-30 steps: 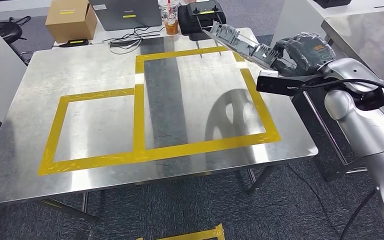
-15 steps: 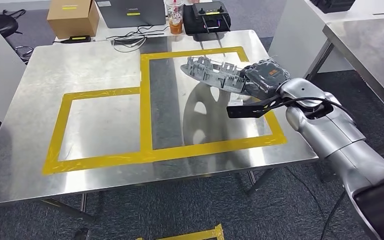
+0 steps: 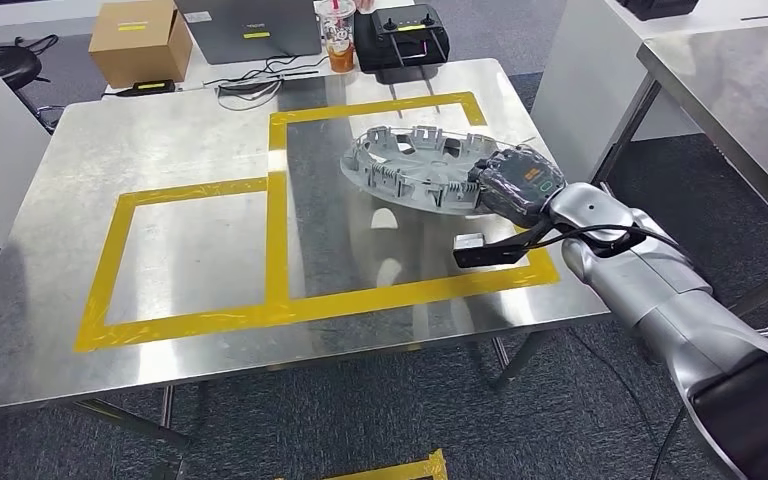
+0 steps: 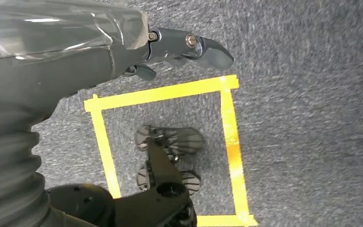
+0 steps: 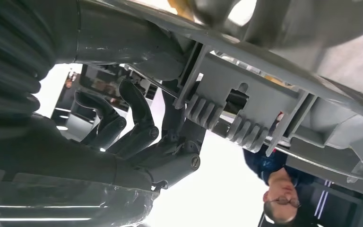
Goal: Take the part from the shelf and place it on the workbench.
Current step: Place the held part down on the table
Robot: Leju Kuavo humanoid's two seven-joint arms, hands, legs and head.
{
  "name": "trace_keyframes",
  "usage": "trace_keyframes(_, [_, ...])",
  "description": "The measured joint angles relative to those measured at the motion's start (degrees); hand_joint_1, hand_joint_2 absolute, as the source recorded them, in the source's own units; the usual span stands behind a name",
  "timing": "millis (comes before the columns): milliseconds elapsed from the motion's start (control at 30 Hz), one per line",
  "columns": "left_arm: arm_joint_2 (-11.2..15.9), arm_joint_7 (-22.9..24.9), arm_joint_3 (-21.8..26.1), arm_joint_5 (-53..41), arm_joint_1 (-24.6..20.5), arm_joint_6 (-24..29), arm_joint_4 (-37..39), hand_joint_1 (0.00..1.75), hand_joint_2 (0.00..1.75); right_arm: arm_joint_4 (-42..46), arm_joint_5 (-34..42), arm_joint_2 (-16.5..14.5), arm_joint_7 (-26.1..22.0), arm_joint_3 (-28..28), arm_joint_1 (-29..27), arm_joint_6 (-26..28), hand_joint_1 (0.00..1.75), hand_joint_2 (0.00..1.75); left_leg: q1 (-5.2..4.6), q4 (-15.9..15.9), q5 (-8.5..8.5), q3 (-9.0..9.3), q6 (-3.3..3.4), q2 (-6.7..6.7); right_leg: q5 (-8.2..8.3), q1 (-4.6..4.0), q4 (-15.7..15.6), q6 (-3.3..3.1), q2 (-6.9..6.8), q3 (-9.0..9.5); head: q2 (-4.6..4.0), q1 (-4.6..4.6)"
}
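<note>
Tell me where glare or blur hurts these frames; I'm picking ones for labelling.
Head view: sharp; the steel workbench mirrors the part as pale patches. Left wrist view: floor tape slightly smeared, left hand crisp. Right wrist view: the background is blown out white behind the right hand; the part's near edge is blurred.

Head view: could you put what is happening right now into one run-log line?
phase: placing | right hand: grips round grey plastic part by its rim | part: over larger yellow-taped rectangle on steel workbench | left hand: hangs over floor
</note>
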State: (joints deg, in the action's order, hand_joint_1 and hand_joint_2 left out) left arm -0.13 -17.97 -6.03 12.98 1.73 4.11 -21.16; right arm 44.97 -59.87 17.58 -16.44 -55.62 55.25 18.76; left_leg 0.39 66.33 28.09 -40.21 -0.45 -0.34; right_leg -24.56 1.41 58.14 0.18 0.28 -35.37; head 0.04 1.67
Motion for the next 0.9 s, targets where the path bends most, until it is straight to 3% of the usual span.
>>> trace_keyframes(67, [0.2,-0.3,-0.7,0.5,0.0,0.3,0.3,0.0,1.75,-1.1,0.5,-0.5,-0.8,-0.7,-0.4,0.6,1.75,1.75,0.24,6.7,2.51,-3.15,-0.38,0.01,0.02,-0.06,0.0,-0.2,0.01,0.0,0.0,0.02])
trace_keyframes(100, [0.3,-0.3,-1.0,0.7,0.0,0.5,0.5,0.0,1.75,-1.5,0.7,-0.7,-1.1,-1.1,-0.6,0.7,1.75,1.75,0.28,7.9,2.52,-3.78,-0.43,0.01,0.01,-0.07,0.0,-0.21,0.02,0.01,0.0,0.03])
trace_keyframes(133, [0.4,-0.4,-1.3,1.1,0.0,0.8,0.7,0.0,1.75,-1.9,1.0,-0.9,-1.4,-1.4,-0.8,0.7,1.31,1.31,0.29,6.8,1.54,-3.32,-0.37,0.02,0.01,-0.08,0.0,-0.21,0.05,0.02,0.0,0.03])
trace_keyframes(233, [0.8,-0.2,-1.7,3.4,0.0,2.3,1.6,0.0,1.75,-2.7,2.4,-1.3,-2.1,-2.4,-0.8,0.4,0.0,0.0,0.12,-4.0,-3.14,2.24,0.38,0.01,-0.01,-0.23,0.0,-0.09,0.18,0.03,0.0,0.02])
trace_keyframes(267, [0.9,0.0,-1.7,4.5,-0.1,3.0,2.0,0.0,1.75,-2.9,3.0,-1.4,-2.3,-2.7,-0.7,0.1,0.0,0.0,-0.05,-6.5,-3.75,3.63,0.66,0.0,0.0,-0.32,0.0,0.05,0.21,-0.02,0.0,0.01])
trace_keyframes(333, [1.0,0.8,-1.6,6.5,0.0,4.4,2.9,0.0,1.75,-3.3,3.9,-1.5,-2.5,-3.4,-0.6,-0.3,0.0,0.0,-0.45,-7.8,-3.66,4.51,1.14,0.0,0.08,-0.4,-0.1,0.58,0.24,-0.11,0.0,-0.02])
trace_keyframes(400, [1.0,1.2,-1.6,7.6,0.1,5.0,3.6,0.0,0.87,-3.5,4.4,-1.5,-2.6,-3.9,-0.6,0.0,0.0,0.0,-0.45,-8.4,-4.05,4.8,1.87,0.04,0.02,-0.27,-0.1,1.18,0.23,-0.11,0.0,-0.02])
trace_keyframes(467, [0.9,1.2,-1.6,8.3,0.0,5.1,4.0,0.0,0.0,-3.6,4.7,-1.2,-2.8,-4.3,-0.6,1.7,0.0,0.0,-0.23,-9.3,-4.63,5.24,2.66,0.1,-1.63,-0.26,2.9,1.19,0.17,-1.56,0.0,-0.1])
trace_keyframes(567, [0.8,1.2,-1.6,8.8,0.1,5.4,4.6,0.0,0.0,-3.6,4.9,-0.1,-3.4,-4.7,-1.7,6.8,0.0,0.0,-0.25,-9.6,-4.84,5.34,3.0,-0.03,-5.82,-0.24,13.8,0.79,0.13,-6.75,0.0,-0.19])
trace_keyframes(600, [0.8,1.2,-1.6,8.9,0.1,5.6,4.8,0.0,0.0,-3.6,4.9,0.2,-3.6,-4.7,-2.3,8.7,0.0,0.0,-0.28,-9.6,-4.84,5.34,3.01,-0.06,-6.22,-0.23,15.7,0.97,0.12,-7.67,0.0,-0.21])
trace_keyframes(633, [0.7,1.2,-1.6,8.9,0.2,5.7,5.0,0.0,0.0,-3.6,5.0,0.5,-3.7,-4.7,-2.9,10.4,0.0,0.0,-0.29,-9.5,-4.83,5.35,3.0,-0.08,-5.88,-0.22,15.5,1.28,0.11,-7.62,0.0,-0.21])
trace_keyframes(700, [0.6,1.1,-1.6,9.0,0.1,6.1,5.2,0.0,0.0,-3.6,5.2,1.0,-4.0,-4.7,-3.7,13.3,0.0,0.0,-0.29,-9.3,-4.76,5.33,2.89,-0.08,-3.14,-0.19,8.3,2.06,0.03,-3.92,0.0,-0.21])
trace_keyframes(767, [0.6,0.9,-1.6,8.9,0.1,6.4,5.2,0.0,0.0,-3.6,5.4,1.4,-4.3,-4.6,-3.9,14.9,0.0,0.0,-0.51,-8.9,-4.53,5.19,2.53,-0.06,-0.85,-0.34,1.1,1.97,-0.05,-0.05,0.0,-0.17])
trace_keyframes(800, [0.6,0.8,-1.6,8.9,0.0,6.5,5.3,0.0,0.0,-3.6,5.6,1.5,-4.4,-4.6,-4.0,15.2,0.0,0.0,-0.61,-8.8,-4.45,5.11,2.26,-0.04,-0.44,-0.47,-0.4,1.59,-0.06,0.76,0.0,-0.14])
trace_keyframes(900, [0.6,0.5,-1.6,9.3,0.0,6.7,5.4,0.0,0.0,-3.9,6.8,1.6,-4.4,-4.5,-4.2,15.5,0.0,0.0,-0.52,-8.6,-4.37,4.89,1.33,0.0,-0.01,-0.55,-0.7,0.43,0.03,0.9,0.0,-0.12])
